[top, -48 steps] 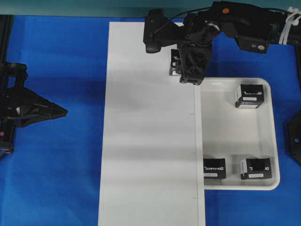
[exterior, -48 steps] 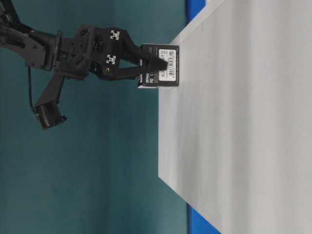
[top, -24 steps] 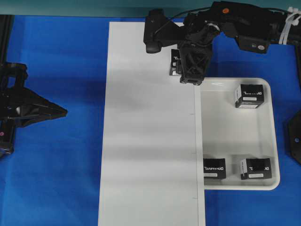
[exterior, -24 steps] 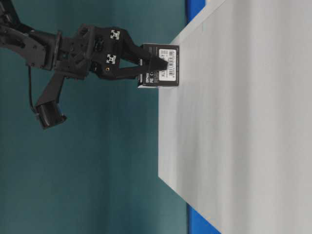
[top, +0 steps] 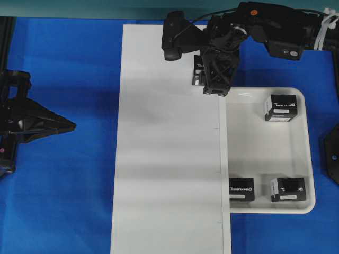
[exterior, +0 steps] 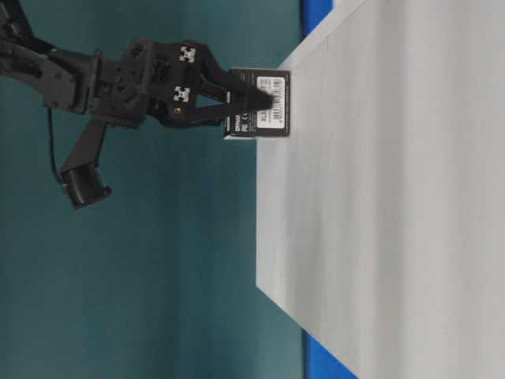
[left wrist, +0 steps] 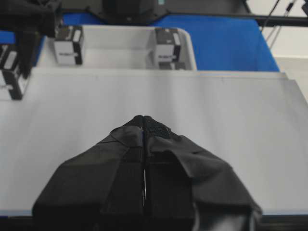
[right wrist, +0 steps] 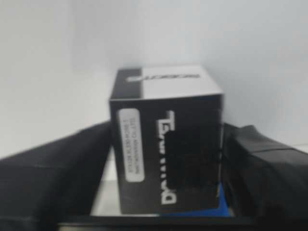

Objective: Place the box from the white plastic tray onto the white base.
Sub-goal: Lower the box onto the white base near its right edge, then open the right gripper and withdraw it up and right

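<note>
Although the box [top: 197, 70] already rests on the white base [top: 164, 159], near its far right corner, the risk lies in how the right gripper [top: 214, 79] leaves. Its fingers [right wrist: 260, 168] stand apart on either side of the box — a gap shows on the left side in the wrist view, while the right pad sits close enough that I cannot tell whether it touches. If that pad drags on the way up, the box could tip or slide toward the board's edge, which is just beside it.

The box is a small black cuboid with white lettering down one face, a white label strip beside it and a white panel on top; it stands upright. Three like it remain in the white plastic tray [top: 310, 159]. The left gripper [left wrist: 144, 126] sits pinched together, holding nothing, well apart at the left.
</note>
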Controlling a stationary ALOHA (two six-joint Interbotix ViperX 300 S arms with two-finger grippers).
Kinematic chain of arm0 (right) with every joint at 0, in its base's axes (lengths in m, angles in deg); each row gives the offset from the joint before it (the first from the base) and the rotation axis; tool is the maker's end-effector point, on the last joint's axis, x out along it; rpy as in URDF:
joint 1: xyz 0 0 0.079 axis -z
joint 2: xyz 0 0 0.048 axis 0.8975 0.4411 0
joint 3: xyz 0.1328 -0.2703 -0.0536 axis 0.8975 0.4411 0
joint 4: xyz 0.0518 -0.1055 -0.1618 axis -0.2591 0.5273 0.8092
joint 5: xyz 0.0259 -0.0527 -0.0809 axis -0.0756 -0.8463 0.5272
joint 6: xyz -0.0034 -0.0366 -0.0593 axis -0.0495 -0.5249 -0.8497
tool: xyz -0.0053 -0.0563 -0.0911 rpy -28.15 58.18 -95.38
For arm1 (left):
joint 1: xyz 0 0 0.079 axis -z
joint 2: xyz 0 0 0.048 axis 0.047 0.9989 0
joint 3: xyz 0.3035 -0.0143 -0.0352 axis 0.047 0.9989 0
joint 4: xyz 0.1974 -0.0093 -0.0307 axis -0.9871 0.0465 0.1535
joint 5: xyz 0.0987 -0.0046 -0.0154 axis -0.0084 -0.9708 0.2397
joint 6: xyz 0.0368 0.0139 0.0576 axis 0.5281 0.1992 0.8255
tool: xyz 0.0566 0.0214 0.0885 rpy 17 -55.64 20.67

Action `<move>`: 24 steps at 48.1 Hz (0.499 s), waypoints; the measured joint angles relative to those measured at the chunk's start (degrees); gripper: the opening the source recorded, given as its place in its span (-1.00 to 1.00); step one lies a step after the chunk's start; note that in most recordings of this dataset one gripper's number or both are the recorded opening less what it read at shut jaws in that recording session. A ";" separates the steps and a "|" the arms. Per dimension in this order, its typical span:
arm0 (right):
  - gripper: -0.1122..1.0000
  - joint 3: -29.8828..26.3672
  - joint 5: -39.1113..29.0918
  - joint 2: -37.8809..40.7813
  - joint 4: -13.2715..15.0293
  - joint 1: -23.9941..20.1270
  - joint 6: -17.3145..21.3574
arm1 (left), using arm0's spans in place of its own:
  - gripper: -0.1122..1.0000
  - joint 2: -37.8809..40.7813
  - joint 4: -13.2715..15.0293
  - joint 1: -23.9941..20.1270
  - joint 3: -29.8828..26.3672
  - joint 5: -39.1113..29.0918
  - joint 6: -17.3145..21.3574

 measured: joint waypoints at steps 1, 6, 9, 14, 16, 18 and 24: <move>0.91 0.00 0.18 0.00 0.00 0.09 0.00 | -0.92 0.00 -0.09 0.00 0.00 0.00 0.00; 1.00 0.00 0.97 0.00 0.00 0.00 -0.09 | -0.92 0.00 -0.09 0.00 0.09 0.00 0.00; 0.98 0.00 1.14 0.09 -0.09 0.00 -0.09 | -0.92 0.00 0.00 0.00 0.00 0.00 0.00; 0.99 0.00 1.32 0.09 0.00 0.00 -0.09 | -0.92 0.00 0.00 0.09 0.00 0.00 0.00; 0.99 0.00 1.32 0.09 0.00 0.00 -0.09 | -0.92 0.00 -0.09 0.00 0.00 0.00 0.00; 0.99 0.00 1.41 0.09 0.00 0.00 -0.09 | -0.92 0.00 -0.09 0.00 0.00 0.00 -0.09; 0.99 -0.18 1.41 0.00 0.00 0.09 0.18 | -0.92 0.09 -0.09 0.00 0.00 0.00 -0.18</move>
